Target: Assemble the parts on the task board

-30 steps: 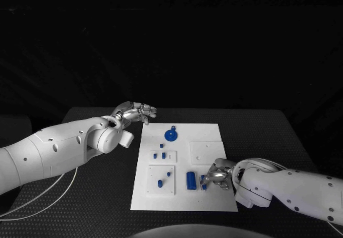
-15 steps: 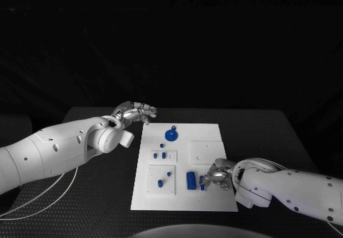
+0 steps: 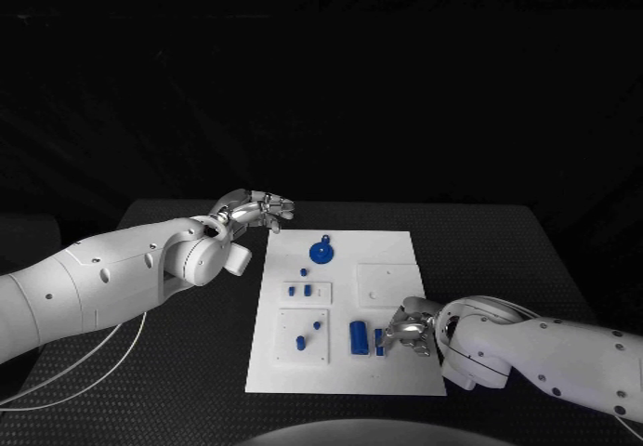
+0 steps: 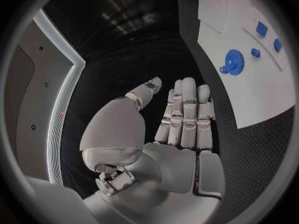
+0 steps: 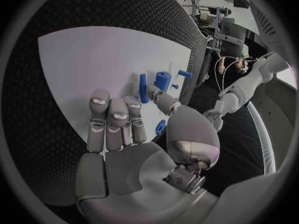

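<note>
Though small (blue), eight parts (image 3: 358, 336)

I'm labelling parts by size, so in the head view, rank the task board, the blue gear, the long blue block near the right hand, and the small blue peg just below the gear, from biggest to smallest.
1. Task board
2. Long blue block
3. Blue gear, close to the block in area, so their order is unsure
4. Small blue peg

Task board (image 3: 388, 255): matt white, smooth, looks like plastic sheet. Parts, e.g. gear (image 3: 321, 251) at board's 12 o'clock: blue, smooth plastic-looking, slight sheen. Table (image 3: 536, 251): black w/ fine woven/rough texture, matt. Left hand (image 4: 181, 129) & right hand (image 5: 124, 134): silver, satin metallic finish. Arm shells (image 3: 108, 279): glossy white plastic.
</note>
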`<state>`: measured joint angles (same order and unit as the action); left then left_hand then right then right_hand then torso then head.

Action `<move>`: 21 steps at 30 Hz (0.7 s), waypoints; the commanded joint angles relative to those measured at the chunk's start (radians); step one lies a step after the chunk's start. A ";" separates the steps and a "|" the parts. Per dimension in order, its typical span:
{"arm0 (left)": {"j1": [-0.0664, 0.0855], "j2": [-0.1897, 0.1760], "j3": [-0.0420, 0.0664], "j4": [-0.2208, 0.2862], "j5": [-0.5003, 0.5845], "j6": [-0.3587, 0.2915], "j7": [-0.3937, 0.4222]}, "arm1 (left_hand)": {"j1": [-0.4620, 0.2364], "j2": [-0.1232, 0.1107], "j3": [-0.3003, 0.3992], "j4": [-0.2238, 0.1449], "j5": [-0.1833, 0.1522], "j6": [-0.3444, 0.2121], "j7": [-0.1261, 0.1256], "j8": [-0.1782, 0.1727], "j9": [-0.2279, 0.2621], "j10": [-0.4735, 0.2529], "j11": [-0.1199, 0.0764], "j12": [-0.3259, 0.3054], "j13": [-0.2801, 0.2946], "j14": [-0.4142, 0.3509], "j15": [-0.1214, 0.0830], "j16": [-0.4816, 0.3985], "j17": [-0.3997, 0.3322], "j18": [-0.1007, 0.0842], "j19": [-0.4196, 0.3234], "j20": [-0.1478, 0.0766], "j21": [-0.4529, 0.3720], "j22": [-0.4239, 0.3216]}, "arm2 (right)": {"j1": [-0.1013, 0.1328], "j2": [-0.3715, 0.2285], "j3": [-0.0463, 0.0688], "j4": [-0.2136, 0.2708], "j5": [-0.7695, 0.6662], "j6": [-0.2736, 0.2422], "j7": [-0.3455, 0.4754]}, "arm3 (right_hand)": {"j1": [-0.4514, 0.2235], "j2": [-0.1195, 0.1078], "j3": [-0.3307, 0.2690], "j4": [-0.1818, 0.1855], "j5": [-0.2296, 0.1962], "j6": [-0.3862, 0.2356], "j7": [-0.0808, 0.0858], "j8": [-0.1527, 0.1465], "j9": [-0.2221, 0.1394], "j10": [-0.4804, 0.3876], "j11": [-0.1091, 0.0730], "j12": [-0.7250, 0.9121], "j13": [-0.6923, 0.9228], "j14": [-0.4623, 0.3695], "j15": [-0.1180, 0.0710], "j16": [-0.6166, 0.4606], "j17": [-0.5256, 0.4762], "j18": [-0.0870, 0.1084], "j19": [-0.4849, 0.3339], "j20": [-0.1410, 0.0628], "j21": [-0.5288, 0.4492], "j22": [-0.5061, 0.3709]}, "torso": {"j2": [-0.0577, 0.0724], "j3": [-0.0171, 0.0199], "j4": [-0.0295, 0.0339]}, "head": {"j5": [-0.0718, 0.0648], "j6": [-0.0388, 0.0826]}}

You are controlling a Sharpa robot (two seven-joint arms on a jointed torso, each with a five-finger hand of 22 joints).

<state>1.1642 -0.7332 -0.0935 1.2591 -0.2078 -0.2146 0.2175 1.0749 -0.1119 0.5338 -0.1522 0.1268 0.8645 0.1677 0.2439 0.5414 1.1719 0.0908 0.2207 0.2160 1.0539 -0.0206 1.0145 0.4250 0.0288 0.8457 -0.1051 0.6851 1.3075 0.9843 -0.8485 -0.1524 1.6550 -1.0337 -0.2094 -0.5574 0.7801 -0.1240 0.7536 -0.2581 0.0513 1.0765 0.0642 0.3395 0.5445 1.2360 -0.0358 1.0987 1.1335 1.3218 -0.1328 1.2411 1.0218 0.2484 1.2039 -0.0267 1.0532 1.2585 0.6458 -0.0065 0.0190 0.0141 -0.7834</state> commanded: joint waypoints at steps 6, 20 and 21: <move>0.001 0.001 0.001 0.001 0.005 0.011 0.006 | -0.010 -0.002 0.000 0.005 -0.003 -0.002 0.003 0.006 -0.002 -0.005 -0.001 -0.002 0.002 0.004 0.003 -0.007 0.002 0.011 0.004 -0.010 -0.004 0.013 | -0.001 -0.032 0.000 0.015 -0.061 -0.048 0.166 | 0.007 -0.091 0.011 0.036 -0.001 -0.008 0.011 -0.013 0.001 -0.002 0.000 -0.010 0.000 -0.001 -0.005 -0.007 -0.005 0.013 0.003 -0.008 0.001 -0.008 | 0.000 0.0002 -0.0001 | 0.000 0.004; 0.001 0.001 0.000 0.000 0.005 0.010 0.005 | -0.010 -0.001 0.001 0.005 -0.003 -0.002 0.003 0.006 -0.002 -0.005 -0.001 -0.002 0.002 0.004 0.003 -0.007 0.002 0.011 0.004 -0.010 -0.004 0.013 | 0.004 -0.081 0.001 0.012 -0.297 -0.153 0.334 | 0.194 -0.105 0.061 0.012 -0.003 -0.110 0.043 -0.058 -0.003 -0.015 0.030 -0.005 0.005 -0.003 0.020 -0.013 -0.005 0.013 -0.002 -0.018 -0.003 -0.015 | 0.000 0.0010 -0.0006 | 0.003 0.007; 0.001 0.001 0.000 0.000 0.005 0.011 0.005 | -0.010 -0.001 0.001 0.005 -0.003 -0.002 0.003 0.006 -0.002 -0.005 -0.001 -0.002 0.002 0.004 0.003 -0.007 0.002 0.011 0.004 -0.010 -0.004 0.013 | 0.004 -0.080 0.001 0.011 -0.301 -0.153 0.336 | 0.196 -0.104 0.062 0.013 -0.003 -0.111 0.044 -0.059 -0.004 -0.015 0.032 -0.005 0.005 -0.003 0.021 -0.013 -0.005 0.013 -0.002 -0.018 -0.003 -0.015 | 0.000 0.0009 -0.0009 | 0.003 0.007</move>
<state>1.1642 -0.7334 -0.0936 1.2576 -0.2078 -0.2145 0.2170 1.0749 -0.1119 0.5338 -0.1522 0.1269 0.8646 0.1674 0.2438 0.5405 1.1719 0.0908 0.2207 0.2168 1.0539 -0.0206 1.0145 0.4258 0.0228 0.8456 -0.1051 0.6851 1.3078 0.9882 -0.9311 -0.1517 1.6679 -1.2435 -0.3280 -0.2909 0.9710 -0.2292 0.8126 -0.2460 0.0505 1.0016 0.0804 0.2841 0.5427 1.2205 -0.0122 1.0945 1.1379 1.3188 -0.1163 1.2325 1.0164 0.2493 1.2019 -0.0395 1.0522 1.2445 0.6457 -0.0058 0.0179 0.0162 -0.7765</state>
